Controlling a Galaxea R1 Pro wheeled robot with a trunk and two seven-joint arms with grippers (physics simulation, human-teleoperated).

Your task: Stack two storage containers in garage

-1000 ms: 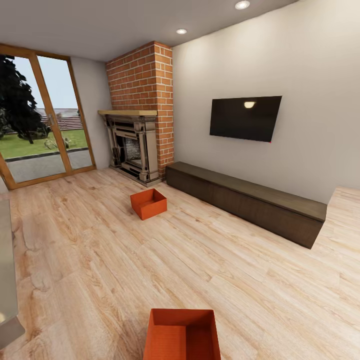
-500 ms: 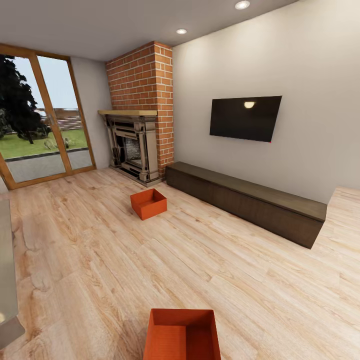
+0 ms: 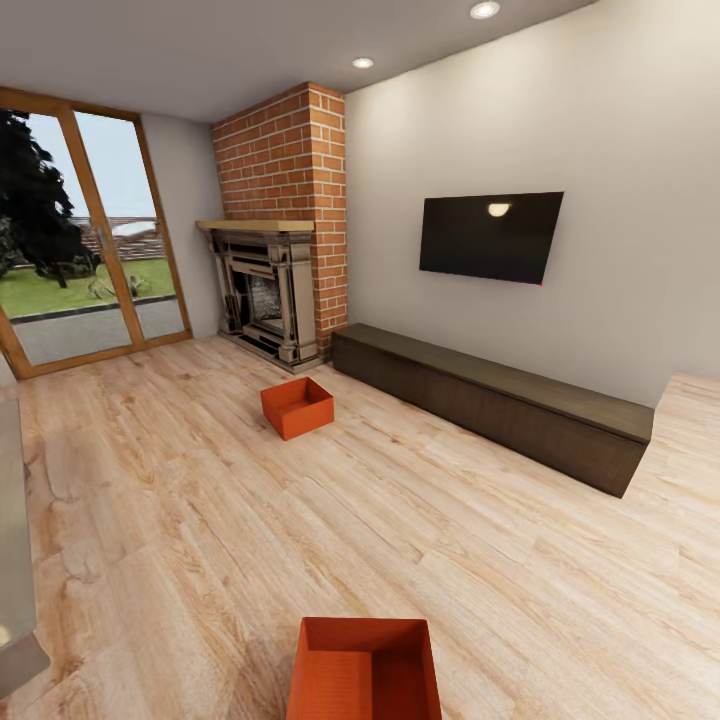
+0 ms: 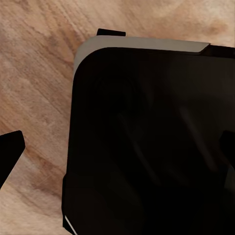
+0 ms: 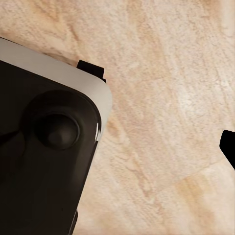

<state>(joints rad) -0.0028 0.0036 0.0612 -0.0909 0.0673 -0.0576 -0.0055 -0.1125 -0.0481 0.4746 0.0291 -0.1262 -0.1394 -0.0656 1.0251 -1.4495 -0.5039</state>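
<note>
— Wood planks, pale and grainy: the living room floor (image 3: 420,520) spreads across the whole head view. What stands on it?

— Going by size: a grey wall with a dark TV (image 3: 490,236), a brick fireplace (image 3: 285,220) in the corner, a glazed door (image 3: 85,230) onto a lawn, and a long dark low cabinet (image 3: 490,400) under the TV.

— And the 2 storage containers?

— Both on the plank floor, well apart. The near container (image 3: 365,668) sits at the lower edge of the head view, open top up, partly cut off. The far container (image 3: 297,406) lies mid-room, near the fireplace and the cabinet's end, touching neither.

— The tools?

— Each wrist view looks down on the robot's black base with a pale rim (image 4: 147,142) (image 5: 44,147) over planks. A dark tip (image 4: 10,152) pokes in at the left wrist view's edge, another (image 5: 228,147) at the right's. How far either tool is spread, I cannot tell; nothing is seen in their grip.
</note>
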